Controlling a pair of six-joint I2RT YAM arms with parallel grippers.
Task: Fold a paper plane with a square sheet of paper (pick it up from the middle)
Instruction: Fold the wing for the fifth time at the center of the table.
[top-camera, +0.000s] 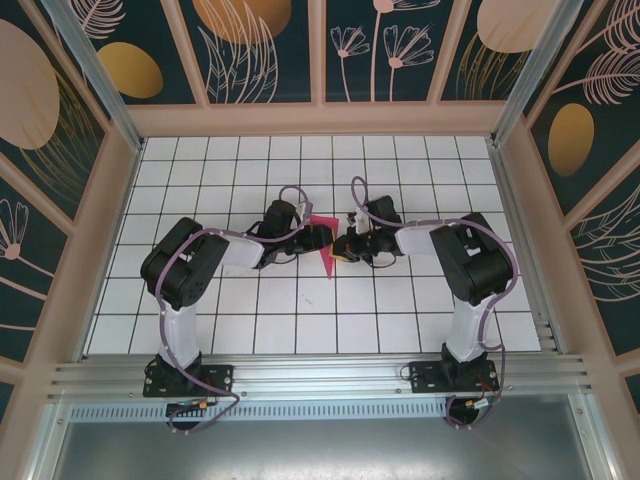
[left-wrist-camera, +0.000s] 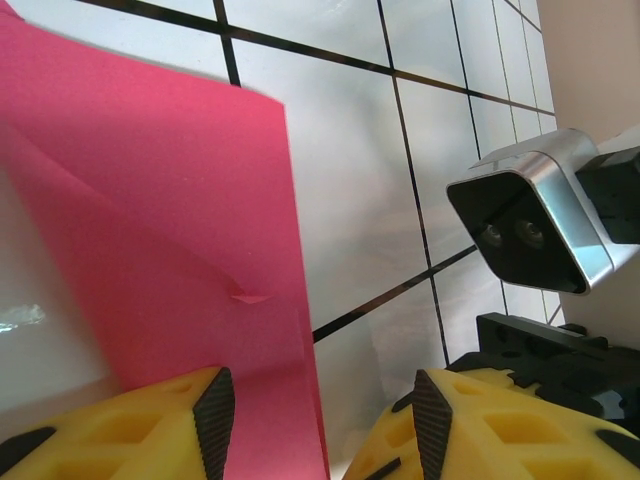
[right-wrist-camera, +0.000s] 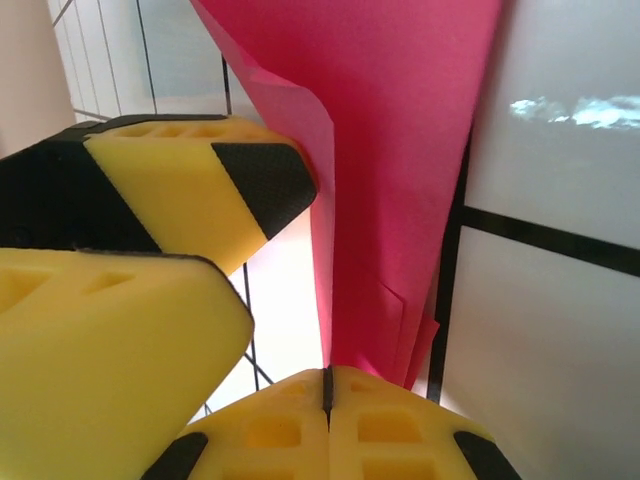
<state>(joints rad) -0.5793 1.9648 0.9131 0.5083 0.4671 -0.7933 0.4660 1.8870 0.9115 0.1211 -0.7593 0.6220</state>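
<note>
Top external shows both arms reaching inward so that the left end effector (top-camera: 316, 237) and the right end effector (top-camera: 343, 245) meet nose to nose over the middle of the white gridded table (top-camera: 400, 320). The folded pink paper (top-camera: 325, 252) sits between them, its narrow point aimed toward the arm bases. In the right wrist view, the right end effector (right-wrist-camera: 327, 385) has its yellow fingers pressed together with no gap, pinching the narrow end of the paper (right-wrist-camera: 400, 150). The paper fans out wider away from the fingers in creased layers (one loose flap curls off the left side), and that flap meets the black pad (right-wrist-camera: 262, 182) of one left finger. In the left wrist view, the left end effector (left-wrist-camera: 322, 390) has its jaws parted, clamping nothing. The paper (left-wrist-camera: 170, 200) runs down into the gap just beside one pad (left-wrist-camera: 215, 415), and bare table shows between the sheet's edge and the other finger (left-wrist-camera: 480, 430).
</note>
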